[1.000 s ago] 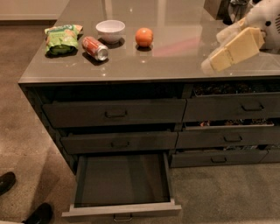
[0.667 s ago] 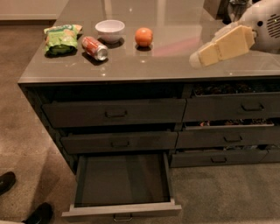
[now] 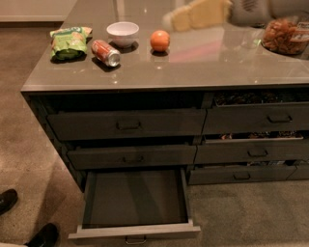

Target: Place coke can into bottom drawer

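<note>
- Your coke can lay on its side on the countertop, between the chip bag and the white bowl.
- The bottom drawer stood pulled open.
- Your gripper hung beyond the orange, well apart from the can; wide or narrow, you couldn't tell.

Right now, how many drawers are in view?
6. Left column: top left drawer, middle left drawer, and the bottom drawer, pulled open. Right column: top right drawer, middle right drawer, lower right drawer. More may hide past the right edge. The gripper hovers above the countertop.
</note>
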Motion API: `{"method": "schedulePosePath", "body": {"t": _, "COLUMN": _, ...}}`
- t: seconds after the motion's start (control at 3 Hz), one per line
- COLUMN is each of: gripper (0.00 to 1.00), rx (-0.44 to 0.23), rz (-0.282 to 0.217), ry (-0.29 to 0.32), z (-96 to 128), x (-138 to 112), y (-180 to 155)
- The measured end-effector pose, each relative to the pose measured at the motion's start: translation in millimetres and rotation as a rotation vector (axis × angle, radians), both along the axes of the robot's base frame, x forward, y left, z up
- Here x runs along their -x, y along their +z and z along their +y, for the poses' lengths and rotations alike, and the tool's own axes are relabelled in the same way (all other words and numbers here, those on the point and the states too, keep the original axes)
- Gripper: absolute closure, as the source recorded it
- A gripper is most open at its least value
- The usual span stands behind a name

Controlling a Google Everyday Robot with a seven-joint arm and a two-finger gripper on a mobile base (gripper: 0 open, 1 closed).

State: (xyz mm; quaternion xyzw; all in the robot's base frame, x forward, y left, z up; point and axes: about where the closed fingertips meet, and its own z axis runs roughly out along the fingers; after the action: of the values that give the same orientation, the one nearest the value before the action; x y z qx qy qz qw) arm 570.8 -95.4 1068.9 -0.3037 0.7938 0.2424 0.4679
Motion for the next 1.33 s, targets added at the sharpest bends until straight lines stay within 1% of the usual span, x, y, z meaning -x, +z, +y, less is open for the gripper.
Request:
{"method": "schedulePosePath", "body": {"t": 0.33, "gripper": 0.00, "rx": -0.003, "rz": -0.027, "ry": -0.060, "z": 53.9, "x": -54.0, "y": 12.1}}
{"method": "schedulePosePath", "body": {"t": 0.67, "gripper": 0.00, "rx": -0.002, "rz": -0.033, "ry": -0.059, "z": 55.4, "x": -54.8, "y": 12.9}}
{"method": "schedulePosePath", "body": {"t": 1.0, "gripper": 0.00, "rx": 0.001, "rz": -0.077, "ry": -0.051, "z": 66.4, "x": -60.3, "y": 20.2}}
{"method": "schedulePosePath", "body": {"t": 1.33, "gripper": 0.00, "rx": 0.007, "rz": -0.105, "ry": -0.041, "z": 105.1, "x": -88.9, "y": -3.3}}
